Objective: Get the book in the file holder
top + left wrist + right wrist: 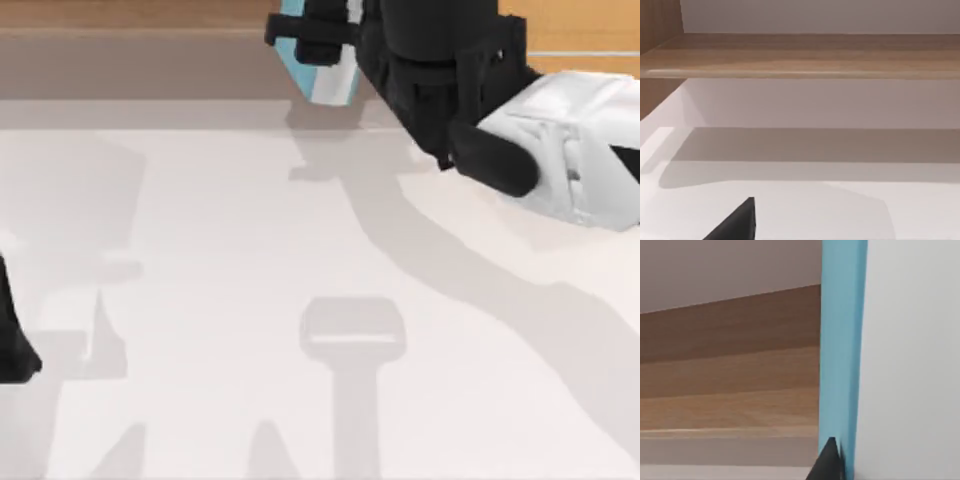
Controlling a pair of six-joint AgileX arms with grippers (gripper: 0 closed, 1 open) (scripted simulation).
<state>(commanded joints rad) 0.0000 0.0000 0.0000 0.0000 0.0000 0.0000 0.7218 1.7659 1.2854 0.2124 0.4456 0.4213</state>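
The right gripper (318,45) is squeezing the book (330,82), holding it in the air at 12 o'clock on the table (250,280), by the wooden cabinet (120,15). The left arm (15,340) is sitting at 9 o'clock.

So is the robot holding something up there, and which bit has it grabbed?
Yes. The right gripper holds the small white book with a teal-blue band, lifted near the orange-wood cabinet. It grips the upper part; the exact spot is hidden.

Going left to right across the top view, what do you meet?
Left arm at the left edge → book held off the table → right gripper clamped on it → right arm's white body.
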